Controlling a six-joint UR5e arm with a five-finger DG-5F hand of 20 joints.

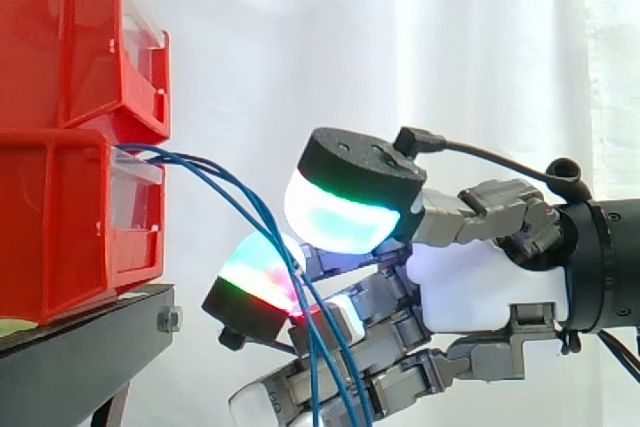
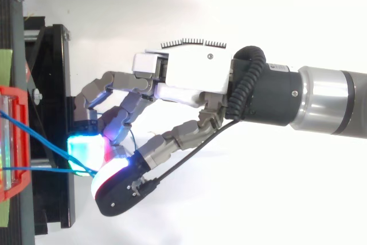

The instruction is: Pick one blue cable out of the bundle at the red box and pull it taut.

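A bundle of thin blue cables comes out of the lower red bin and slopes down to the right. My hand comes in from the right with its fingers curled round the strands. A fingertip pad glowing green and red presses them at about bin-floor height, and the big cyan thumb pad hangs just above. Below the pinch the cables drop out of the frame's bottom edge. In the top view two blue cables run from the red bin to where the glowing pads of my hand meet.
A second red bin is stacked on the lower one. Both rest on a black stand at the left, whose frame lies just left of my fingertips. A white curtain hangs behind.
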